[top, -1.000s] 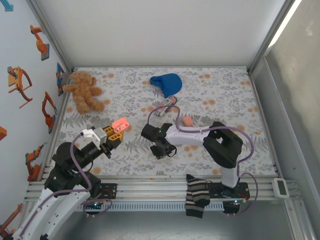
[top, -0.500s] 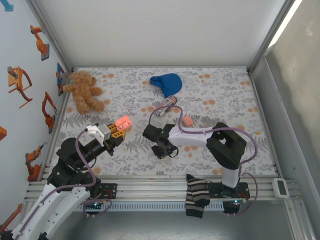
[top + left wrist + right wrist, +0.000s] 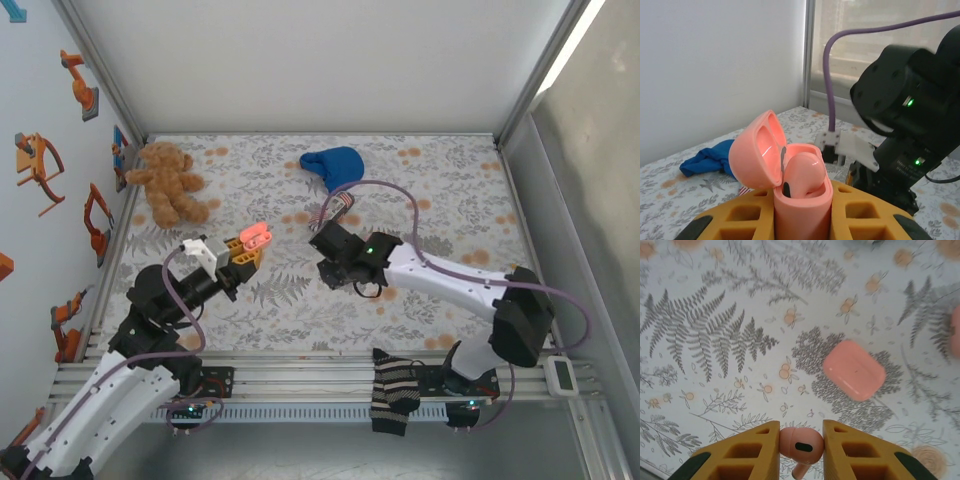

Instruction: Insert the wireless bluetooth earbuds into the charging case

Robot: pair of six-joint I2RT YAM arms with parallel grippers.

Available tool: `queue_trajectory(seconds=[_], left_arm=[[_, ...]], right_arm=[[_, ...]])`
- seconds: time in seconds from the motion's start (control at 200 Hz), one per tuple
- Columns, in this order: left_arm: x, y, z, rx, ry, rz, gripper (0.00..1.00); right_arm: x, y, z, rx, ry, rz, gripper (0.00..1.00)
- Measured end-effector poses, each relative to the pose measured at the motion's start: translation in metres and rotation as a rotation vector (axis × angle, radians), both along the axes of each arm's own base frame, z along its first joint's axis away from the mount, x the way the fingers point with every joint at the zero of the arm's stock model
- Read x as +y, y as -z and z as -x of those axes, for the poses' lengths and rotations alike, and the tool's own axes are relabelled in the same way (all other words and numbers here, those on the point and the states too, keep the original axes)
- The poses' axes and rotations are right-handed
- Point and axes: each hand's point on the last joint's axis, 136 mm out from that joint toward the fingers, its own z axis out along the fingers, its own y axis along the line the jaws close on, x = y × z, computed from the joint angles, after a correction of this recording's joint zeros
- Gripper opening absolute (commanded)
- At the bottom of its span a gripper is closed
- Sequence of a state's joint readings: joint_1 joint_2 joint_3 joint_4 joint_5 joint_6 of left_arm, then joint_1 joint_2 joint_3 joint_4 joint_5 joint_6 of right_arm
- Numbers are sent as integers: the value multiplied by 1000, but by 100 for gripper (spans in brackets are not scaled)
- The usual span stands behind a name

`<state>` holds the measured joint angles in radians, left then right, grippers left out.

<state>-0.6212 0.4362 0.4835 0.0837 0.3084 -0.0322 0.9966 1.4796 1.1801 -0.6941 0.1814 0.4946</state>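
Right gripper [image 3: 801, 442]: clamped on one coral-pink earbud [image 3: 801, 445], whose stem points back toward the wrist; it is held above the floral tablecloth [image 3: 715, 340].
Left gripper [image 3: 801, 197]: pinched on the body of the open charging case [image 3: 802, 210], which is held up off the table with its lid [image 3: 759, 150] flipped back.
Case mouth: a rounded pink form sits inside, probably one earbud already seated, though I cannot be sure.
Gap: in the top view the two grippers are near each other but apart, and the held earbud is not yet over the case.
Nearby: a closed pink case [image 3: 854, 369] lies on the cloth beneath the right gripper.
Done: the case is open and presented, and the earbud is picked.
Left: carry the earbud over, line it up with the free well, seat it and let go.
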Motion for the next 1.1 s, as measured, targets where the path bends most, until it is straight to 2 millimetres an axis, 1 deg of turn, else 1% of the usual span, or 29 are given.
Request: queue_trajectory(seconds=[0.25, 0.381, 0.496, 0.581, 0.716, 0.851, 0.982, 1.097], left_arm=[[-22, 9, -20, 55, 41, 34, 0], [-31, 8, -26, 54, 59, 53, 0], [-39, 8, -30, 57, 79, 64, 0], [-46, 12, -33, 71, 99, 63, 0], [-58, 12, -36, 83, 134, 76, 0], [-70, 3, -35, 74, 172, 95, 0], [-77, -10, -33, 48, 198, 114, 0], [-82, -14, -31, 33, 214, 124, 0]], right_arm=[[-18, -98, -29, -240, 44, -159, 23], [-20, -141, -33, -344, 34, -238, 23], [-17, -178, -35, -427, 13, -316, 23], [-13, -200, -33, -477, -14, -381, 23], [-2, -226, -29, -531, -75, -475, 22], [9, -244, -24, -569, -132, -552, 22], [17, -249, -20, -577, -177, -589, 22], [24, -249, -18, -572, -206, -608, 22]])
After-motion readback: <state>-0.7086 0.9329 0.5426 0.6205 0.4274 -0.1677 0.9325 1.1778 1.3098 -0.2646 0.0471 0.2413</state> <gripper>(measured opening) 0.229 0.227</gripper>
